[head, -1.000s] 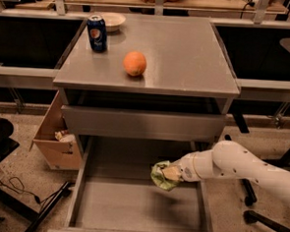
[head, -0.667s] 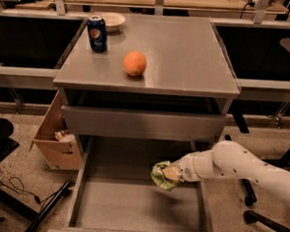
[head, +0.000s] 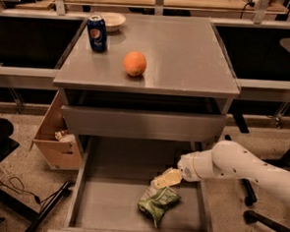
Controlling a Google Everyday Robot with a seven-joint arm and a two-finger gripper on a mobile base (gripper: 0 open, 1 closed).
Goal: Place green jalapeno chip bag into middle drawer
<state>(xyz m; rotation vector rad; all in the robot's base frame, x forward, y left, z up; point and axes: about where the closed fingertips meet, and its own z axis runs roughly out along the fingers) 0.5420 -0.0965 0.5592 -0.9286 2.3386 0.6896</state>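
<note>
1. Resting on the floor of the middle drawer (head: 105, 206), the green jalapeno chip bag (head: 158, 203) lies crumpled, right of centre and near the front lip.
2. The gripper (head: 167, 178) hangs just above the upper edge of the bag, inside the pulled-out drawer. It is spread wide, but it cannot be told whether it touches the foil.
3. The step in hand seems to be the letting go and the retreat, because the bag looks already supported by the drawer floor.
4. To do it well, the gripper should be fully free of the foil before it moves, so that the bag is not dragged.
5. The white arm (head: 240, 165) enters over the right wall, so the way out is probably up and to the right. It should stay clear of that wall and of the closed drawer front (head: 142, 123) above.
6. The orange (head: 135, 63) and the blue can (head: 97, 33) on top play no part.
</note>
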